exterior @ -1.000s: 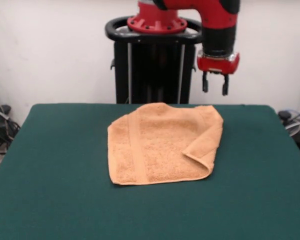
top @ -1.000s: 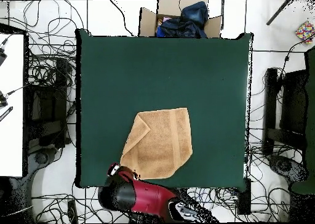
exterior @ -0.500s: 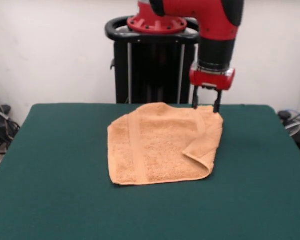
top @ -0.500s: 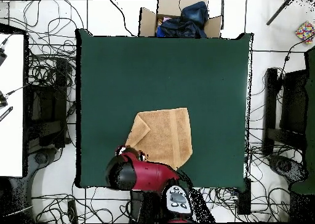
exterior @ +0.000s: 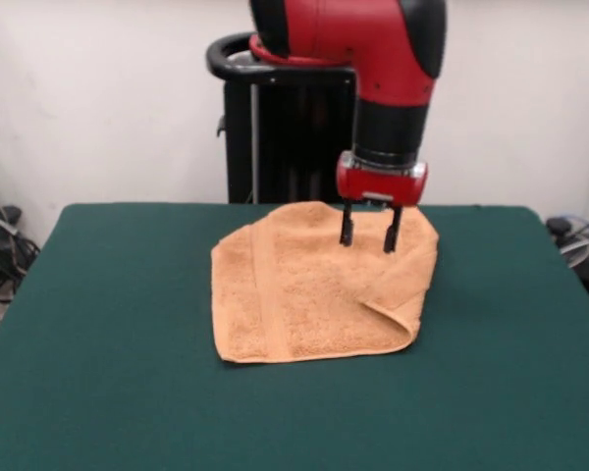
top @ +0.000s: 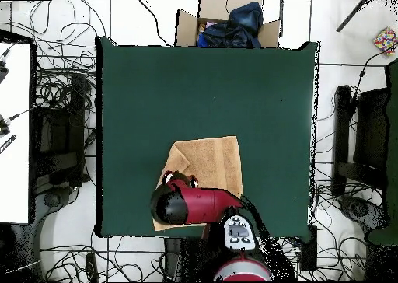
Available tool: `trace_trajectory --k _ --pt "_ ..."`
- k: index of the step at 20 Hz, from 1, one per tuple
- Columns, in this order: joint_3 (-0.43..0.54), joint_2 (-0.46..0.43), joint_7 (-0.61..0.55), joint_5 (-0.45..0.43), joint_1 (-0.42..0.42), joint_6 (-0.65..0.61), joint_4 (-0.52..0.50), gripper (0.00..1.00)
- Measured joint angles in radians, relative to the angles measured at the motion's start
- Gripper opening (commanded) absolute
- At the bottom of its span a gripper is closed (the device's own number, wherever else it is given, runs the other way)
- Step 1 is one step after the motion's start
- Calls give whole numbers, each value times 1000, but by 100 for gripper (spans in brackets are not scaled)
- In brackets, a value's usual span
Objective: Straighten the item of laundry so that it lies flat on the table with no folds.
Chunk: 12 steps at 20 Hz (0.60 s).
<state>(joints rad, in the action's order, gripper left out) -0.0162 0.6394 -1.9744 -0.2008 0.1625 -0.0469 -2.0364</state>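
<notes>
My tool (exterior: 369,238) has come in from beyond the towel's far right corner, where it hung a second ago, and down over the cloth; it now hangs over the towel (exterior: 304,289) at about one o'clock from its middle, its two fingers apart and pointing down, clamped on nothing. Whether the tips already touch the pile I cannot tell. The towel itself has not shifted: it lies at the middle of the worktop (exterior: 98,392), nearer my side than the far side, with one corner folded over onto the cloth at four o'clock from its middle in the front view. From above, my arm covers much of the towel (top: 211,159) and hides the tool, so only the front view shows the fingers. I judge this move to be the approach to a grasp, with the flattening itself not yet begun, since the flap is doubled over as before. The tool stands above the flap's upper end, not at its loose tip, so I may need to travel on toward four o'clock before closing. By count: one towel, one fold that I can see, one woven band showing down the left part of the cloth, one worktop, one tool with two fingers. No label shows from either view.
</notes>
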Motion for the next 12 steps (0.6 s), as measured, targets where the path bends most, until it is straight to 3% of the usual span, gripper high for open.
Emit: trace_trajectory --k 7,12 --pt "-1 -62 0 -70 3 0 73 100" --pt "15 -93 0 -71 34 0 85 100"
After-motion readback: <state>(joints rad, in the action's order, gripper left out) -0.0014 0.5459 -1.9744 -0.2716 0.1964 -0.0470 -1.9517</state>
